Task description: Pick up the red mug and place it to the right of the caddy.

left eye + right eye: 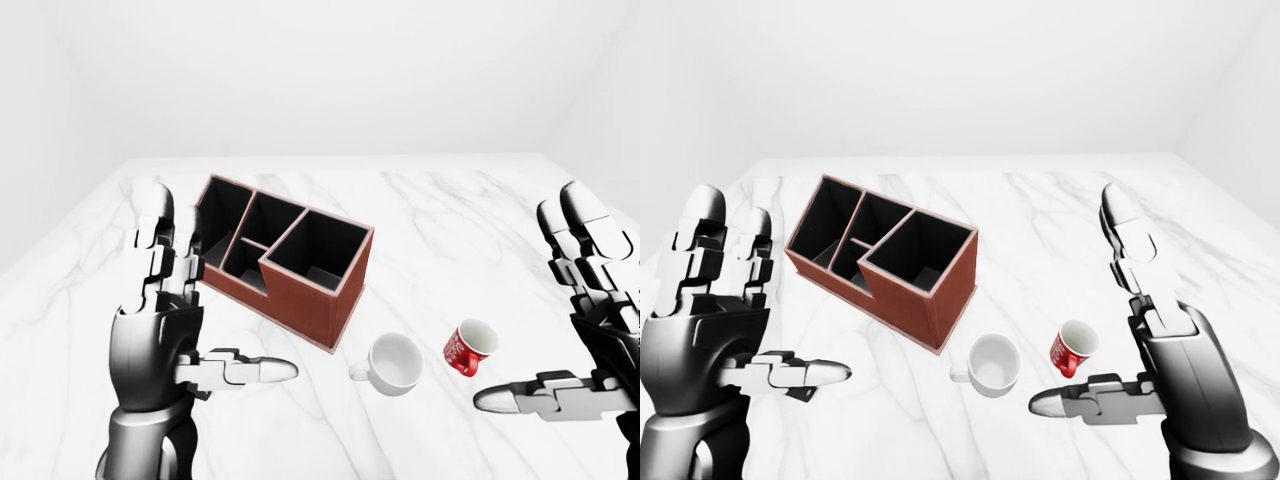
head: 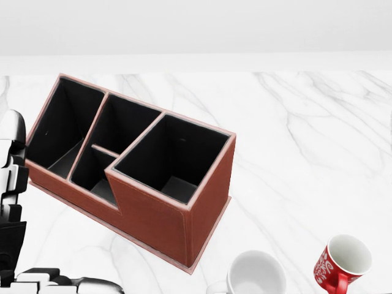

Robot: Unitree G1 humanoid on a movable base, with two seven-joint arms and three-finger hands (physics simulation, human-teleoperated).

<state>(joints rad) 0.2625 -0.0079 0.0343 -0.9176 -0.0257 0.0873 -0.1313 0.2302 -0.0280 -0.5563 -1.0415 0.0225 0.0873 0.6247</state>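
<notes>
The red mug point(image 2: 342, 264) with white lettering sits tilted on the marble table at the lower right of the head view, right of and below the caddy point(image 2: 153, 214). The caddy is a brown leather box with several black compartments. My right hand point(image 1: 1080, 300) is open, fingers upright and thumb stretched left, just right of the red mug point(image 1: 1073, 348) and not touching it. My left hand point(image 1: 205, 295) is open too, standing left of the caddy point(image 1: 305, 310). Neither hand holds anything.
A white mug point(image 1: 392, 364) rests between the caddy and the red mug, its handle to the left. The white marble tabletop point(image 1: 450, 220) stretches to a plain white wall at the top of the views.
</notes>
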